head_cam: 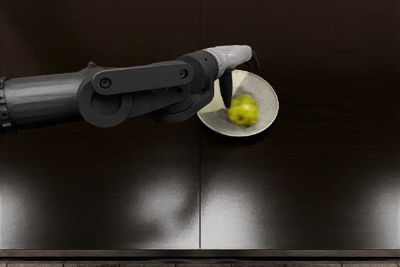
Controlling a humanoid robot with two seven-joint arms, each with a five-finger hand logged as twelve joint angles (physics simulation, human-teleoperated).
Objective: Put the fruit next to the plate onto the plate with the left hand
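Observation:
A yellow-green apple (pixel 244 111) lies inside the pale shallow plate (pixel 267 95) near the table's middle. My left hand (pixel 236 65) reaches in from the left and hovers over the plate's left rim. Its fingers are spread and relaxed, and one dark finger (pixel 225 90) points down just left of the apple. The hand holds nothing. The forearm hides the plate's left edge. The right arm does not show.
The table (pixel 300 192) is dark and glossy, with a thin seam running down its middle. A pale wall strip lies along the far edge. My left forearm (pixel 125 92) spans the left half of the table.

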